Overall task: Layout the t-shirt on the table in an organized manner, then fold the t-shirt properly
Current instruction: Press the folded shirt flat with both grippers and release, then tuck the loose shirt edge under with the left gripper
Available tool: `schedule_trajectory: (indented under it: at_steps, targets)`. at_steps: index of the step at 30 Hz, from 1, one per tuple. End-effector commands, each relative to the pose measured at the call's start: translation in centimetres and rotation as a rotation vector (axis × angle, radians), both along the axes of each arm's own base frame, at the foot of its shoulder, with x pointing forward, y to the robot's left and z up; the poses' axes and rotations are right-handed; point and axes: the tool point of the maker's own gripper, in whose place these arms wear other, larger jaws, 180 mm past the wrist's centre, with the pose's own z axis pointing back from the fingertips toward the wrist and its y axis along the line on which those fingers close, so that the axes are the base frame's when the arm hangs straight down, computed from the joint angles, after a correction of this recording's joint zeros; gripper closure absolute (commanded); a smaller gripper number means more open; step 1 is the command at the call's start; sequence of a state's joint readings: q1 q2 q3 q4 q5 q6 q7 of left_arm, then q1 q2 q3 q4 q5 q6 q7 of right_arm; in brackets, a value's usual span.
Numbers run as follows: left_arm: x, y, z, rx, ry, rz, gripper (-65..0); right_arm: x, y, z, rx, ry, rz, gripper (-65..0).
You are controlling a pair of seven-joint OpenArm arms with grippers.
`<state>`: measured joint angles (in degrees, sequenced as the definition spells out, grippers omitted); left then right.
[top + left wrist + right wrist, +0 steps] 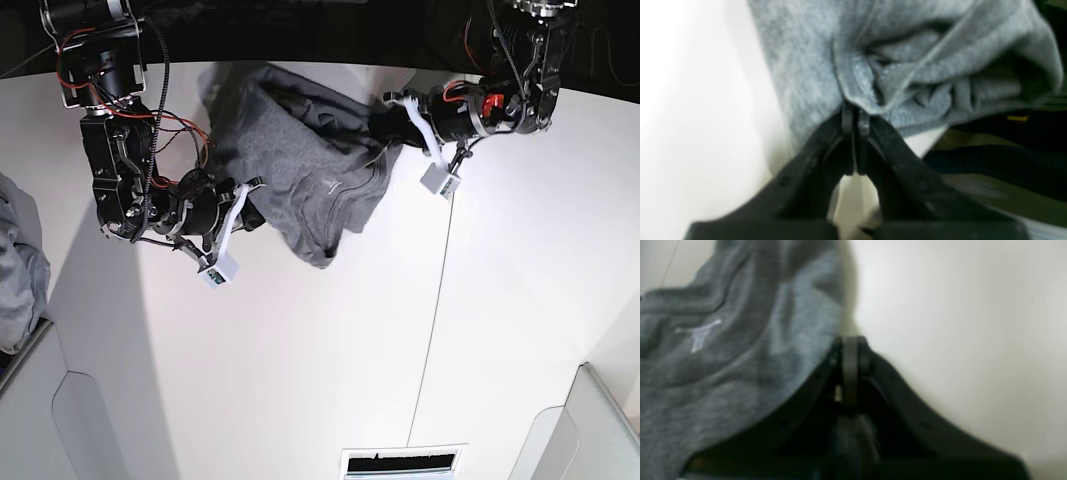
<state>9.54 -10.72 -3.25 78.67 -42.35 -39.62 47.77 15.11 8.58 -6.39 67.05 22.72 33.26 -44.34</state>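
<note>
The heather grey t-shirt [300, 170] lies bunched at the far middle of the white table [330, 350], collar and label facing up. In the base view my left gripper [388, 122] meets its right side. The left wrist view shows that gripper [855, 111] shut on a folded hem of the t-shirt [907, 60]. My right gripper [252, 212] is at the shirt's left edge. In the right wrist view the gripper [850, 340] is shut, with the t-shirt's [723, 356] edge running into its fingertips.
A paler bluish-grey bunched cloth [18, 270] hangs over the left edge. Light grey rounded bins stand at the near left [60, 420] and near right [590, 430]. A thin dark seam [440, 270] crosses the table. Its far edge lies just behind the shirt.
</note>
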Motion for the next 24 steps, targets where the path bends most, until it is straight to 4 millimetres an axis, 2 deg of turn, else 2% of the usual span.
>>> schedule_trajectory:
  at_steps: [1, 8, 11, 16, 21, 24]
  targets:
    - [2.5, 0.1, 1.4, -0.022, -0.066, 0.019, -0.2, 1.5, 0.2, 1.5, 0.023, -0.048, -0.004, 0.0]
    - [10.8, 1.8, 1.6, 0.032, -0.120, 0.064, -0.1, 1.6, 0.0, 1.5, 0.023, -0.047, -0.015, 0.0]
    - [13.1, 2.1, 1.9, 0.033, -0.085, 0.060, -0.1, 1.8, -0.3, 1.6, 0.027, -0.051, -0.030, 0.0]
    - [14.1, 3.0, 5.3, -0.053, -0.076, 0.038, -0.1, 3.0, -1.7, 2.8, 0.097, -0.059, -0.121, 0.0]
    - [13.9, 6.1, 8.3, -0.005, -0.159, 0.016, -0.1, 3.9, -3.7, 4.4, 0.186, -0.048, -0.222, 0.0]
    - [13.1, 6.2, 10.3, -0.029, -0.212, -0.005, -0.1, 4.2, -4.9, 5.0, 0.214, -0.048, -0.265, 0.0]
